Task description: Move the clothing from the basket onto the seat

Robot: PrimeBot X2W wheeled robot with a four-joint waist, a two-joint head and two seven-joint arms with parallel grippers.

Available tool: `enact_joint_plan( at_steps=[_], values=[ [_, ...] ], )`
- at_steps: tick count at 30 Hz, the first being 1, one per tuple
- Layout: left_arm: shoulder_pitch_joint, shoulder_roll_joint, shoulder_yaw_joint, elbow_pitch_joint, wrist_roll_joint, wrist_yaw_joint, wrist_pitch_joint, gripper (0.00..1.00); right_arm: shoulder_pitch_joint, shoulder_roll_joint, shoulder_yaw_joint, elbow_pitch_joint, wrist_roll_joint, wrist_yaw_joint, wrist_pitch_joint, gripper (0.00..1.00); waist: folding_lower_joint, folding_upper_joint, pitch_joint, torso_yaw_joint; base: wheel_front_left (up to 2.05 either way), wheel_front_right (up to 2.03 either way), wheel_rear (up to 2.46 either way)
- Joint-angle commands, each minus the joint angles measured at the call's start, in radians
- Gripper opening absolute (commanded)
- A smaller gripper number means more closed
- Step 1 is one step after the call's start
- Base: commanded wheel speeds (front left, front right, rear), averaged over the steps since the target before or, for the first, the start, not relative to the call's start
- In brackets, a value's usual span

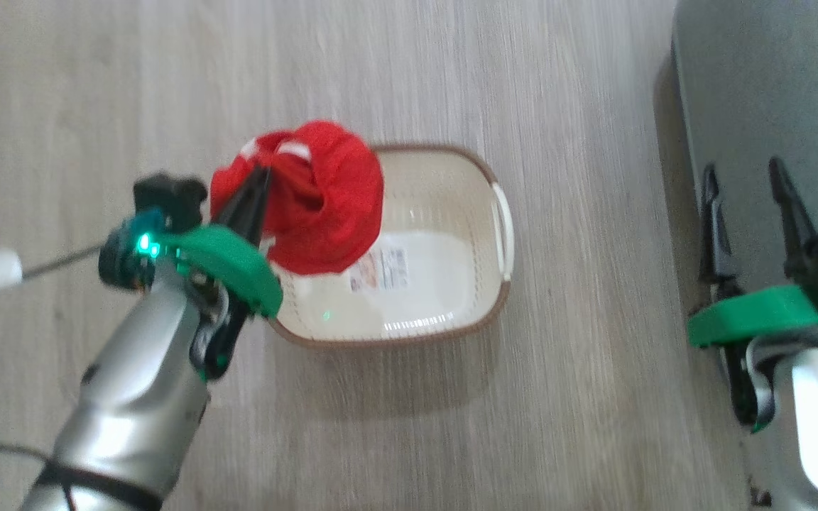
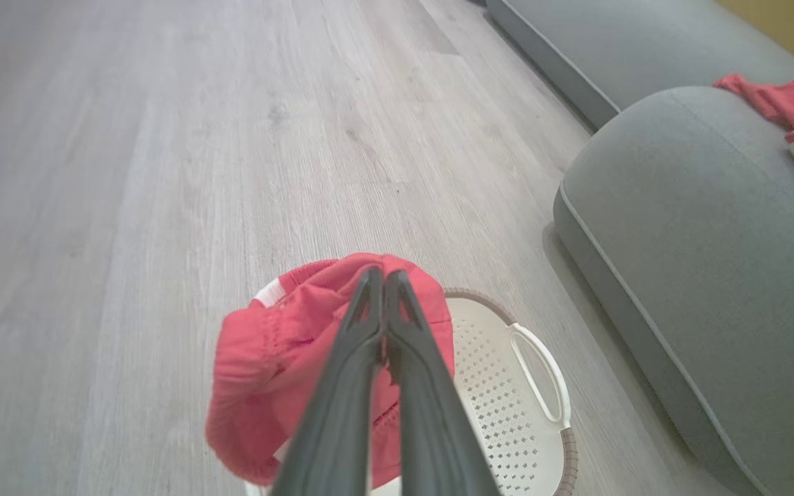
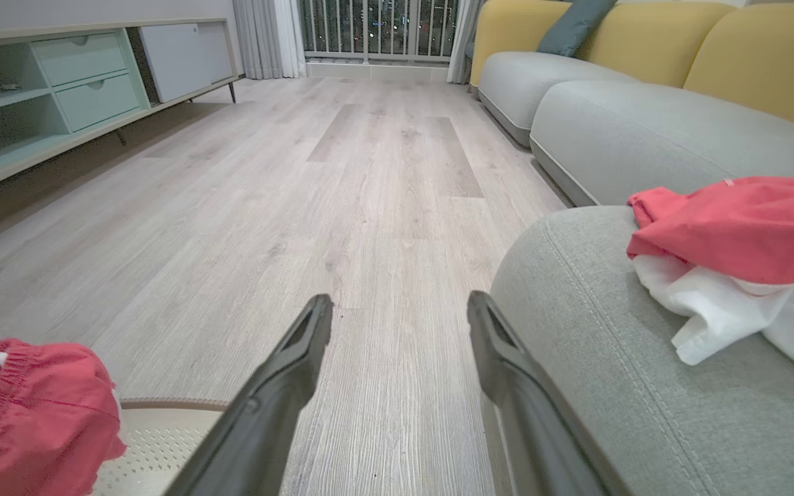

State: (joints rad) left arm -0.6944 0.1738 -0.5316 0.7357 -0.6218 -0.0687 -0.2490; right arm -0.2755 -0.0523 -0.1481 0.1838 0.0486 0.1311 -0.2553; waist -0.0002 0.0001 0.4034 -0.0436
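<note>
Now | left gripper [image 2: 384, 275] pinching soft red clothing [image 2: 266, 358] | right gripper [image 3: 400, 303] spread wide | oval perforated cream basket [image 1: 444, 188]

Left gripper [image 2: 383, 277] fingers were pressed together, pinching clothing [image 2: 266, 358]; right gripper [image 1: 743, 170] fingers stood apart, pointing up head view.

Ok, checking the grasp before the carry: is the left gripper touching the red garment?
Touching. The left wrist view shows the left gripper shut, its fingers pinching the red garment, which hangs bunched around them above the basket.
</note>
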Motion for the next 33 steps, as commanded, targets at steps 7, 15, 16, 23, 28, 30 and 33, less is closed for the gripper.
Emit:
enact_joint_plan(
  at_steps=[7, 15, 16, 23, 28, 30, 33],
  values=[
    [0.199, 0.072, 0.101, -0.214, 0.011, 0.075, -0.013, 0.00, 0.085, 0.002, 0.028, 0.001, -0.064, 0.000, -0.006, 1.00, 0.0002, -0.0001, -0.214, 0.068, 0.00, 0.00, 0.00],
    [0.394, 0.121, 0.156, -0.366, -0.005, 0.146, -0.011, 0.00, 0.202, -0.013, 0.034, 0.012, -0.082, 0.000, -0.006, 1.00, 0.0002, -0.0001, -0.327, 0.063, 0.00, 0.00, 0.00],
    [0.410, 0.127, 0.159, -0.382, -0.007, 0.154, -0.009, 0.00, 0.213, -0.013, 0.035, 0.011, -0.082, 0.000, -0.006, 1.00, 0.0002, -0.0001, -0.336, 0.062, 0.00, 0.00, 0.00],
    [0.486, 0.152, 0.171, -0.493, -0.014, 0.200, 0.016, 0.00, 0.260, -0.014, 0.047, 0.007, -0.090, 0.000, -0.006, 1.00, 0.0002, -0.0001, -0.383, 0.055, 0.00, 0.00, 0.00],
    [0.504, 0.163, 0.166, -0.547, -0.012, 0.217, 0.036, 0.00, 0.264, -0.013, 0.069, 0.005, -0.089, 0.000, -0.006, 1.00, 0.0002, -0.0001, -0.392, 0.049, 0.00, 0.00, 0.00],
    [0.503, 0.165, 0.162, -0.561, -0.009, 0.219, 0.042, 0.00, 0.258, -0.016, 0.094, 0.006, -0.085, 0.000, -0.006, 1.00, 0.0002, -0.0001, -0.393, 0.048, 0.00, 0.00, 0.00],
    [0.492, 0.165, 0.148, -0.584, -0.004, 0.216, 0.054, 0.00, 0.233, -0.031, 0.188, 0.011, -0.064, 0.000, -0.006, 1.00, 0.0002, -0.0001, -0.390, 0.044, 0.00, 0.00, 0.00]
  ],
)
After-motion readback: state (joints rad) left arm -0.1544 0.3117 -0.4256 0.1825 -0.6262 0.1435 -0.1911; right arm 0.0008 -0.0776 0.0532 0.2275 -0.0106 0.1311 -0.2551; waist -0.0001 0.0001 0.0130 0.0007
